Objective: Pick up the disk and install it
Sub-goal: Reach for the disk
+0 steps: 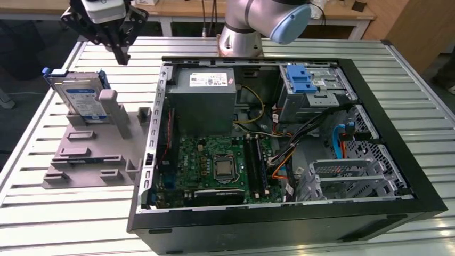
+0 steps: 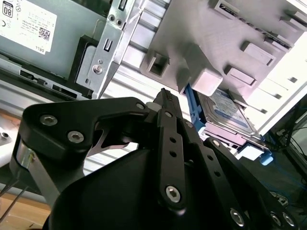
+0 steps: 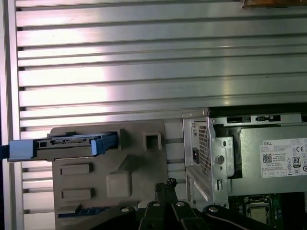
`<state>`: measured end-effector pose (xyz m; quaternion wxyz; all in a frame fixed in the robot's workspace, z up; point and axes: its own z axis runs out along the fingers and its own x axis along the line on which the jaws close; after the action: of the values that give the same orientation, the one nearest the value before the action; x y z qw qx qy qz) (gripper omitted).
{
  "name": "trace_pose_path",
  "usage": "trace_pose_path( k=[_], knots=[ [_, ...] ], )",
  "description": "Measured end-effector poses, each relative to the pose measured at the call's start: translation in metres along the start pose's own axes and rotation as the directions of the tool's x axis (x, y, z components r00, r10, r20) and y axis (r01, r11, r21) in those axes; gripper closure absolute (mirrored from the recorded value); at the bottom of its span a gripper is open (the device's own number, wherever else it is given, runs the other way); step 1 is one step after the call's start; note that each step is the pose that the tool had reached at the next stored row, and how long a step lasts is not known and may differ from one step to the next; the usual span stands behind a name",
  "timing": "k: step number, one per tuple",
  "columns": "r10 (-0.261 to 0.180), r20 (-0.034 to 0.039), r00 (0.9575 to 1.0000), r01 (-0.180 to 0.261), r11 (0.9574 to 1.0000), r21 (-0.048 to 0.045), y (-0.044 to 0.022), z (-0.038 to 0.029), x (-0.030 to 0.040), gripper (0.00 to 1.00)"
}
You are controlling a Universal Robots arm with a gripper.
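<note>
Above the grey stand (image 1: 92, 154), your end effector (image 1: 122, 57) hangs with its fingers (image 2: 168, 124) pinched together, holding nothing. The disk (image 1: 82, 98) stands on its edge in that stand, near the fingers. I think you should open wide, line up with the disk's thin sides and come straight down. Watch the stand's tall post (image 1: 108, 101) beside the disk, and the open computer case (image 1: 249, 226) beside the stand.

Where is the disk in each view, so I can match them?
Exterior view: the disk stands on edge in the grey holder, at the exterior view's left of the computer case.
Second wrist view: the disk shows its label, against the holder.
First wrist view: the disk is edge-on, slotted in the holder.
Shared landmark: the grey holder.
</note>
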<state>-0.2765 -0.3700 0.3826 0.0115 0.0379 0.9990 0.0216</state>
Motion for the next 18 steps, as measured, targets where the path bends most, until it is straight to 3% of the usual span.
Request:
trace_pose_path(
  k=[18],
  knots=[
    [0.0, -0.0002, 1.0, 0.0, 1.0, 0.0, 0.0013, 0.0019, 0.0241, 0.89]
  ],
)
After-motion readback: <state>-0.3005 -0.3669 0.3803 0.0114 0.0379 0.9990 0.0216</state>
